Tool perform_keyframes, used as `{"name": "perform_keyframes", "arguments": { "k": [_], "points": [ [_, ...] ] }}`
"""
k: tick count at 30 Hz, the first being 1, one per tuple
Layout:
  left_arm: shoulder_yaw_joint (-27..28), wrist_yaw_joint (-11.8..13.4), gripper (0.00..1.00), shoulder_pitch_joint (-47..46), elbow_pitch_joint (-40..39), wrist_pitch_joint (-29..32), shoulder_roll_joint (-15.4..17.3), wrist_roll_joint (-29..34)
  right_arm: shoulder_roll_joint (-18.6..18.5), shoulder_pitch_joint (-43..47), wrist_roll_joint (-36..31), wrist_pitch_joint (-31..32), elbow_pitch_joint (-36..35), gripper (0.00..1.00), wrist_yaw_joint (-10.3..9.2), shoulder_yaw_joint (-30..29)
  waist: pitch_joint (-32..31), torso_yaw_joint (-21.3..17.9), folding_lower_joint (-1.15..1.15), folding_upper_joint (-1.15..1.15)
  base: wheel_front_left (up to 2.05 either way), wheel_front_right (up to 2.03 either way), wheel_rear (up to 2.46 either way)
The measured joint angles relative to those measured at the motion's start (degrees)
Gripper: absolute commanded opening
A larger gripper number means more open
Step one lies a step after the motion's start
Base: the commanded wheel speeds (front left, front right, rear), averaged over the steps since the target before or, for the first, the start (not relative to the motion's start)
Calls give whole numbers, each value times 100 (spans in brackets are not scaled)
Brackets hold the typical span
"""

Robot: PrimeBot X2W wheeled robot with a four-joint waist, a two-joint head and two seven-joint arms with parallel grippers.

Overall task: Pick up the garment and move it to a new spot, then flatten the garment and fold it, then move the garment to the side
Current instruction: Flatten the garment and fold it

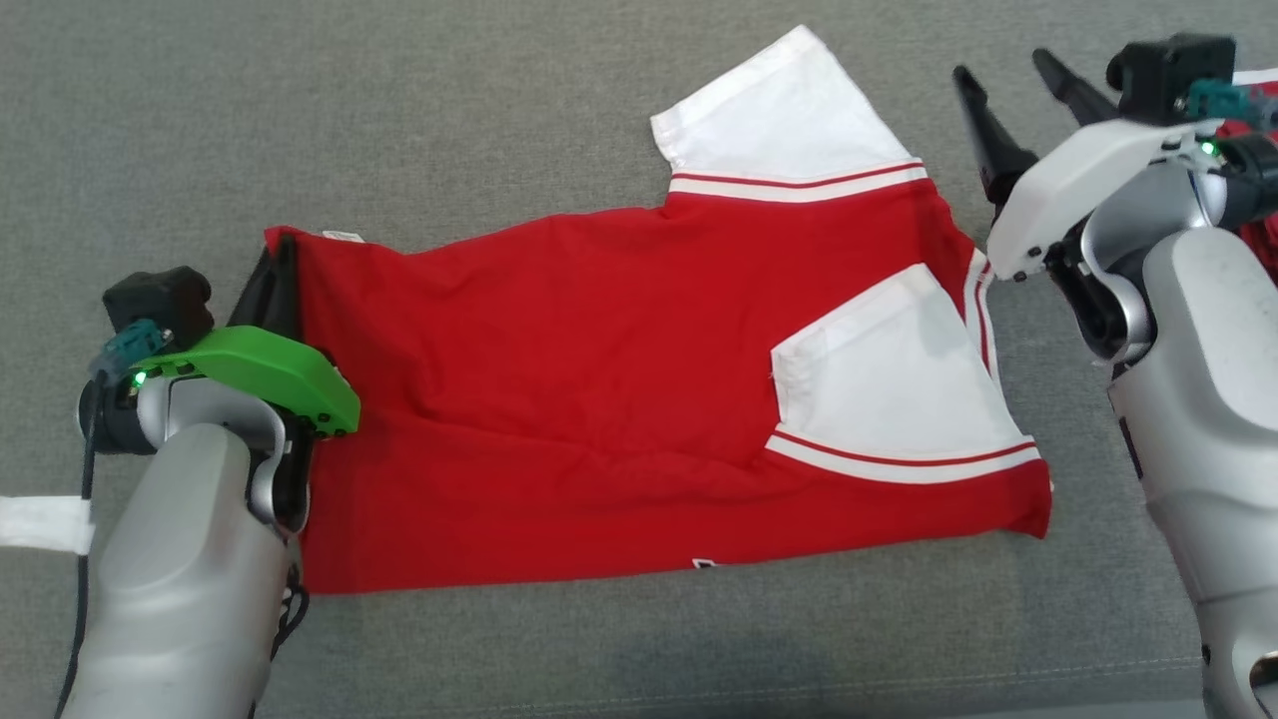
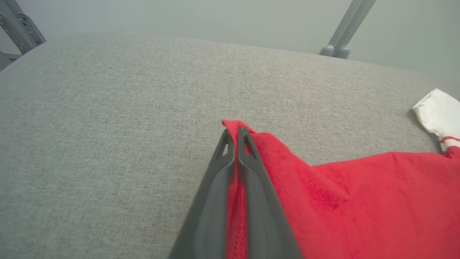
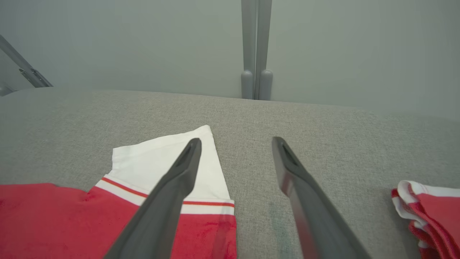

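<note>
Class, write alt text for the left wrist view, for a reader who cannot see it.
The left gripper has its jaws shut on a corner of a red garment, which lies on a grey cloth-covered surface. The rest of the garment spreads away to the right, where a white sleeve shows at the edge.

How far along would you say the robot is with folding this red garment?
Done: the red garment lies flat on the grey surface, with the near white sleeve folded onto its body. In hand: the left gripper is shut on a hem corner, while the right gripper is open by the far sleeve, which sticks out. Left: folding that sleeve and the body, then moving the garment aside.
</note>
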Motion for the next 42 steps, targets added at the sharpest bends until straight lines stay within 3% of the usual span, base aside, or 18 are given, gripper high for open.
{"name": "perform_keyframes", "arguments": {
  "k": [12,22,29,30,31,34,37,42],
  "points": [
    [-216,0,0,-327,-403,-194,-579,102,-231,-1723,-179,676,1829,100,-1,292,585,788,1,1,0,0,0],
    [-354,-64,0,-533,-399,-237,-859,127,-272,-2492,-466,582,3072,100,-1,297,1042,1340,1,1,0,0,0],
    [-397,-99,0,-597,-369,-245,-944,129,-285,-2847,-569,419,3568,100,-4,341,1186,1559,0,0,0,0,0],
    [-394,-101,0,-597,-361,-245,-945,130,-277,-2877,-569,411,3622,66,-5,364,1191,1565,0,0,0,0,0],
    [-388,-102,0,-597,-353,-245,-946,132,-266,-2895,-569,401,3666,42,-5,397,1191,1561,0,0,0,0,0],
    [-364,-107,0,-598,-305,-245,-951,174,-199,-2961,-572,400,3793,14,-4,536,1161,1518,0,0,0,0,0],
    [-333,-109,0,-598,-254,-246,-955,204,-126,-2973,-568,417,3904,0,3,660,1112,1456,0,0,0,0,0],
    [-275,-142,0,-598,-179,-246,-957,246,-112,-2984,-578,304,4072,0,3,859,1007,1342,0,0,0,0,0]
  ]
}}
